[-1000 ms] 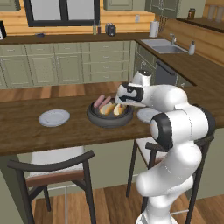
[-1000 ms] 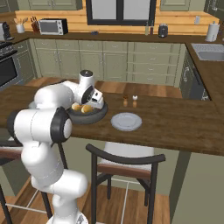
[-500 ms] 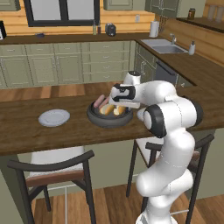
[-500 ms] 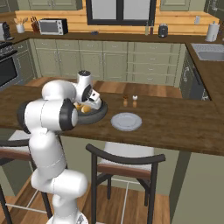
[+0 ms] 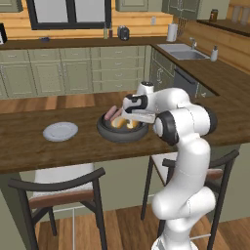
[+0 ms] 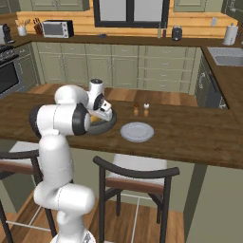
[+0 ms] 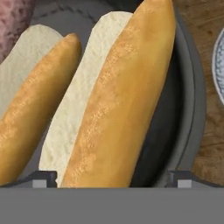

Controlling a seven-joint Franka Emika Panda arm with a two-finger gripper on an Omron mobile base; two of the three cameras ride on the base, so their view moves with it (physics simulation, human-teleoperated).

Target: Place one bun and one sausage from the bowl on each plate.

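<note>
The dark bowl (image 5: 110, 134) sits on the wooden counter, partly behind my arm in the right base view (image 6: 108, 126). It holds two golden buns (image 7: 127, 100) (image 7: 30, 118) and pinkish sausages (image 5: 113, 113) (image 7: 15, 17). My gripper (image 5: 125, 118) (image 7: 111, 179) is low inside the bowl and open, with a fingertip on each side of the right bun and a gap left beside it. One pale plate (image 5: 60, 131) lies bare to the left of the bowl. The other plate (image 6: 136, 132) lies bare to its right. A plate's edge (image 7: 218, 65) shows past the bowl rim (image 7: 192, 87).
Two small shakers (image 6: 141, 110) stand behind the right plate. Wooden chairs (image 5: 58, 190) (image 6: 135, 178) are tucked under the counter's near edge. Cabinets line the far wall, and a sink is set in the counter along the right side.
My hand has swung left from the bowl's right side and dropped down over the buns inside it. Bowl and plates have stayed put.
</note>
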